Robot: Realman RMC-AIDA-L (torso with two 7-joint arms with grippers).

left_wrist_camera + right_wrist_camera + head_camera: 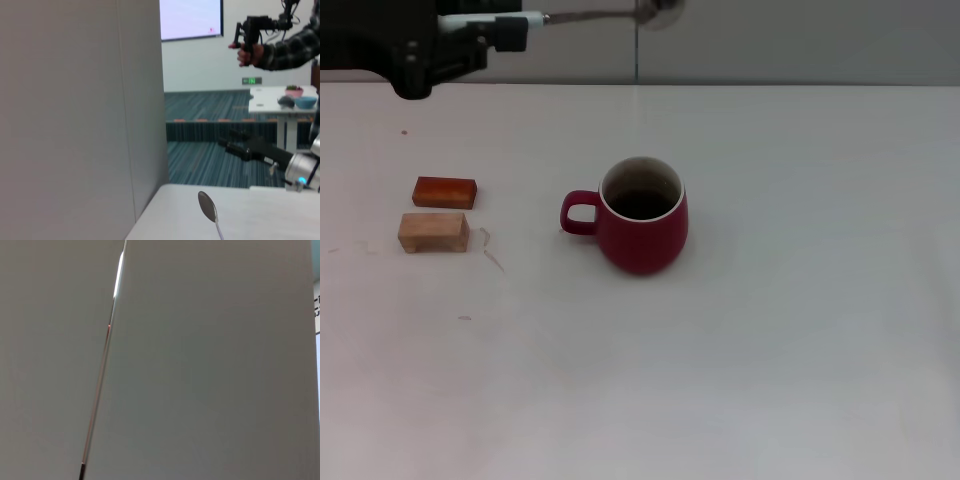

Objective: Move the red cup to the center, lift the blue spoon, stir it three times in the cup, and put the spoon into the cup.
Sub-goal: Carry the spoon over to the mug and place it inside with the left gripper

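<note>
The red cup (642,215) stands upright near the middle of the table, its handle toward the left and its inside dark. My left gripper (510,30) hovers high at the far left, shut on the pale handle of the blue spoon (590,16). The spoon lies level, and its metal bowl reaches right to above and behind the cup. In the left wrist view the spoon's bowl (207,206) shows over the table's far edge. My right arm's dark gripper (245,148) shows only in that view, far off past the table's side.
A reddish-brown block (445,192) and a pale wooden block (434,231) lie at the left of the white table (770,350). A grey partition wall (800,40) stands behind the table. A person (280,47) stands far off in the room.
</note>
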